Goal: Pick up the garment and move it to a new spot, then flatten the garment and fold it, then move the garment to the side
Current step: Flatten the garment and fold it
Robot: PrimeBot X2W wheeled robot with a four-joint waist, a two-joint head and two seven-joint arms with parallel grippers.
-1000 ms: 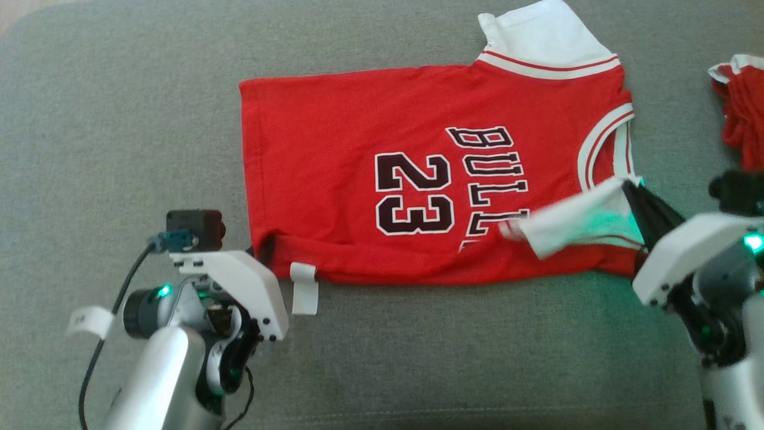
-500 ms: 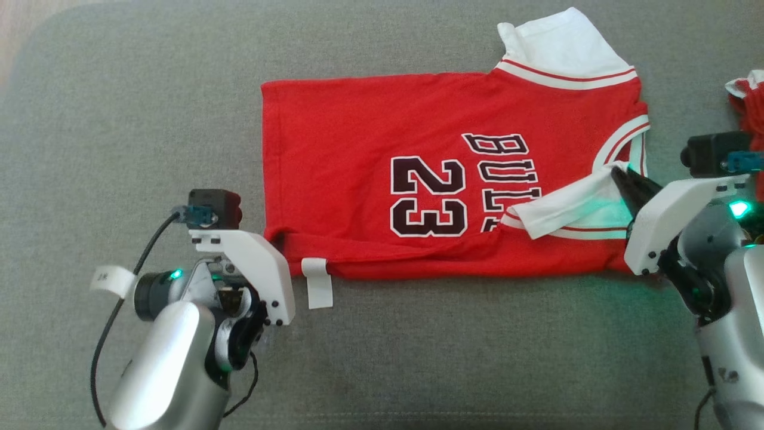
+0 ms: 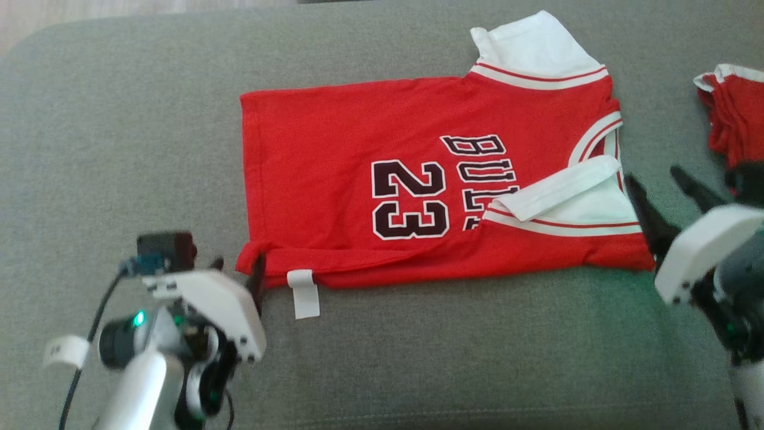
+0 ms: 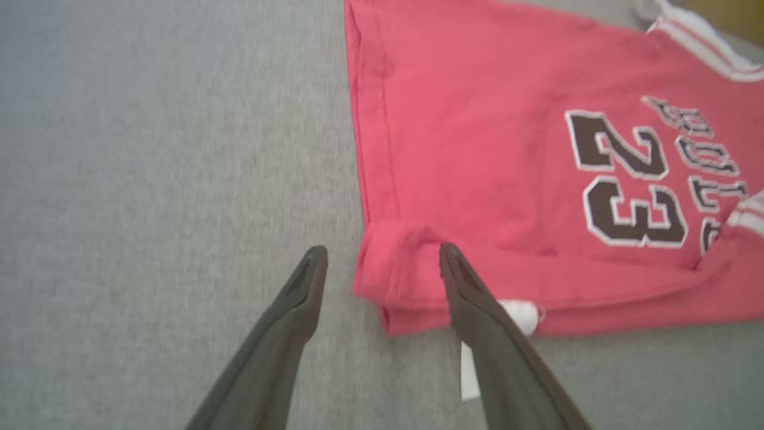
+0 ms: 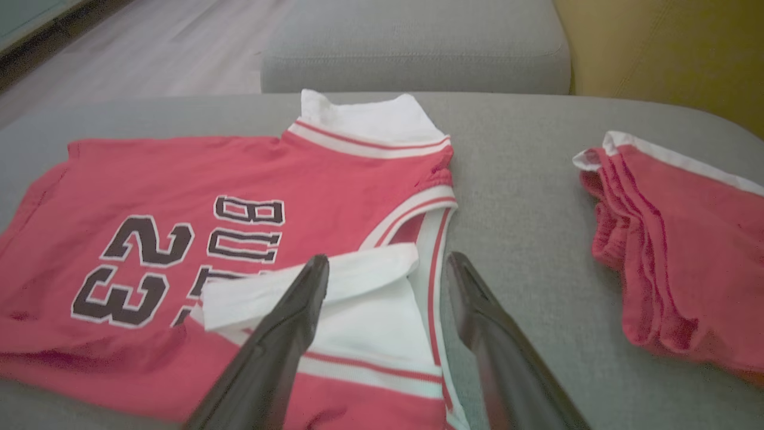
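Note:
A red jersey (image 3: pixel 358 143) with "23" on it lies spread on the grey cushion (image 3: pixel 119 149), collar to the right. Its near white sleeve (image 3: pixel 573 197) is folded over onto the red front. My right gripper (image 3: pixel 656 180) is open just right of that sleeve, holding nothing; in the right wrist view its fingers (image 5: pixel 286 334) hang over the sleeve (image 5: pixel 358 304). My left gripper (image 3: pixel 236 267) is open at the jersey's near-left hem corner. In the left wrist view the rolled hem corner (image 4: pixel 394 269) lies between the spread fingers (image 4: pixel 477 310), with a white tag (image 4: pixel 471 370) behind one.
A second red garment with white trim (image 3: pixel 731 113) lies bunched at the cushion's right side, close to my right arm. Another grey cushion (image 5: pixel 412 48) and a yellow surface (image 5: pixel 656 48) stand beyond. Wooden floor (image 5: pixel 149 48) lies past the far-left edge.
My right gripper has opened and drawn back, and the white sleeve it held now lies on the jersey. My left gripper has opened at the hem with fingers apart. The camera shifted.

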